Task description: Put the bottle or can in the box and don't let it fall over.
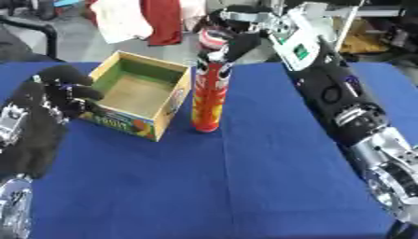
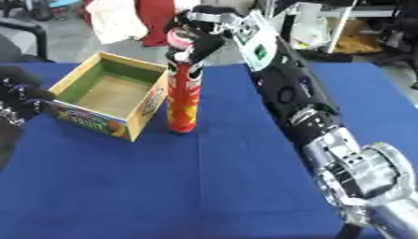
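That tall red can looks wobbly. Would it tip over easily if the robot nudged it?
Probably. The red can is tall and narrow on a small base, so a sideways push near its top would likely topple it. It looks rigid, so the right hand curled round its top shouldn't crush it. On its side it would probably roll.

soft even overhead light, faint shadows, mild blur throughout, no glare
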